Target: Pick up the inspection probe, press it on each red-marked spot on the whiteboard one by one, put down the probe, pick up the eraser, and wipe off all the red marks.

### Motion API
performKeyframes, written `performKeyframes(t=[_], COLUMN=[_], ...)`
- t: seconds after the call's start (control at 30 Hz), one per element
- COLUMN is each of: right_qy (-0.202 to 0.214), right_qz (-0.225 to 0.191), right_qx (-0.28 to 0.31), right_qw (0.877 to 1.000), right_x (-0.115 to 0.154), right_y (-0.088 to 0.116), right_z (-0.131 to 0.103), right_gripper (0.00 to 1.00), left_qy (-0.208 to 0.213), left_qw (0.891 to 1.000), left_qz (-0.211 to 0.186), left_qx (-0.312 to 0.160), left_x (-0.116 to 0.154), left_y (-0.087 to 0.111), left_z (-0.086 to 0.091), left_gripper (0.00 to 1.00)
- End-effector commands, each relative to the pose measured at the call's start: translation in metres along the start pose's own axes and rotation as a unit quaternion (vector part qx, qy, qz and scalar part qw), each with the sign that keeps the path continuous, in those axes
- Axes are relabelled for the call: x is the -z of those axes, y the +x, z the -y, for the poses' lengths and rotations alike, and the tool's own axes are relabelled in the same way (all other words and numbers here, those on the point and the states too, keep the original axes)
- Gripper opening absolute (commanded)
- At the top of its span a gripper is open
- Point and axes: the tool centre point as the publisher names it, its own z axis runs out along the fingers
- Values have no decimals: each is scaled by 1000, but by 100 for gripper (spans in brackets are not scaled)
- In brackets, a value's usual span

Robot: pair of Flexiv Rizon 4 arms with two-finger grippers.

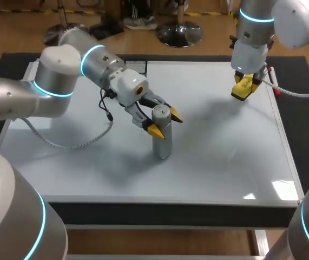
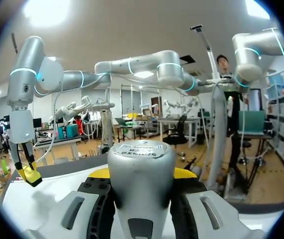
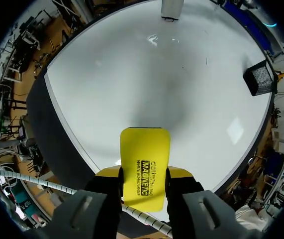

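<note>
The inspection probe [image 1: 162, 135], a silver cylinder, stands upright near the middle of the whiteboard [image 1: 78, 162] with its lower end at the surface. My left gripper [image 1: 165, 123] is shut on its upper part. In the left wrist view the probe [image 2: 141, 184] fills the space between the fingers of the left gripper [image 2: 142, 174]. My right gripper [image 1: 243, 86] hangs over the board's far right part, shut on the yellow eraser [image 1: 242, 88]. In the right wrist view the eraser [image 3: 145, 164] sticks out ahead of the right gripper [image 3: 144, 172] over the whiteboard [image 3: 146, 84]. No red marks show on the board.
A black mesh holder [image 1: 136, 66] sits at the board's far edge, also seen as the mesh holder [image 3: 259, 77]. A red-tipped pen [image 1: 274, 85] lies along the board's right rim. A grey cable [image 1: 67, 143] from my left arm trails over the board's left part.
</note>
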Motion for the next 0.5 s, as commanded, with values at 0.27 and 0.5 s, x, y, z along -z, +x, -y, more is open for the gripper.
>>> performKeyframes(t=[0.27,0.5], right_qy=[0,0], right_qz=[-2,-2], right_qx=[1,1], right_qw=[1000,1000], right_x=[0,0], right_y=[-1,-1], right_z=[1,1], right_gripper=[0,0], left_qy=[5,7], left_qw=[1000,1000], left_qz=[-2,3], left_qx=[11,17], left_x=[2,3], left_y=[-5,-4], left_z=[-10,-16], left_gripper=[0,0])
